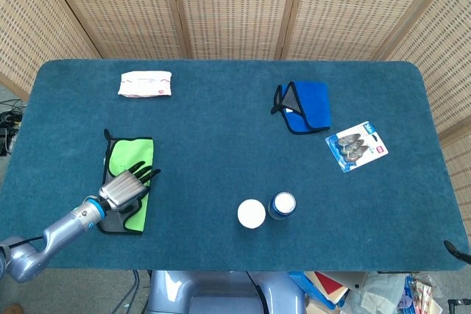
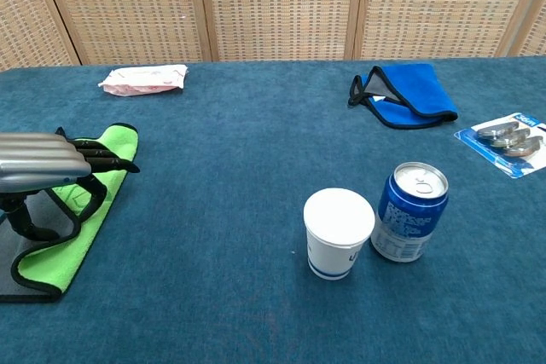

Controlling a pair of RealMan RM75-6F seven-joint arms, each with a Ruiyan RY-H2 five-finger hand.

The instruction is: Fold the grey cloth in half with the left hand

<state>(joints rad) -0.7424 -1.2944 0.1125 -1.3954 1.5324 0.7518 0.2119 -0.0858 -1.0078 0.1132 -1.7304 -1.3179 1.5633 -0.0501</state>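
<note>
Chest view: my left hand (image 2: pixel 51 178) is down, fingers spread and holding nothing, on the cloth (image 2: pixel 64 236), its near edge already doubled.

Head view high above, looking down on the whole table (image 1: pixel 221 130), chest view low and near, facing the screen, both sharing the tabletop.
</note>
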